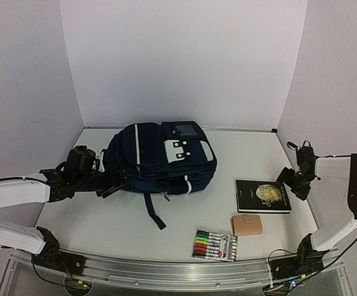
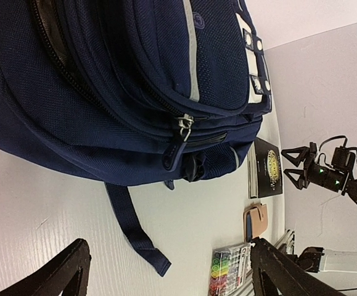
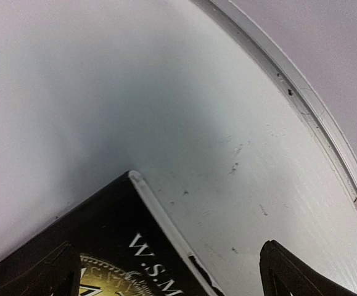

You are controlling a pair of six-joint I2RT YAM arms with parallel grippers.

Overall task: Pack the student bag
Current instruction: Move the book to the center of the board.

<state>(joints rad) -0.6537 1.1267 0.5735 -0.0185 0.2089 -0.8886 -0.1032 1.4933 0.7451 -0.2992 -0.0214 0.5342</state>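
Nearest, at five o'clock, a marker pack (image 1: 215, 245) and a tan wallet (image 1: 246, 224) are lying loose. At three, the right gripper (image 1: 294, 180) is hovering wide open and empty over the edge of the black book (image 1: 262, 196); it should be straddling that edge squarely before closing. At ten, the left gripper (image 2: 169, 246) is gaping empty beside the student bag (image 1: 163, 159), whose zip (image 2: 184, 123) is looking shut and probably needs opening first.

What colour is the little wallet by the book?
Pinkish tan. The wallet shows best in the top view.
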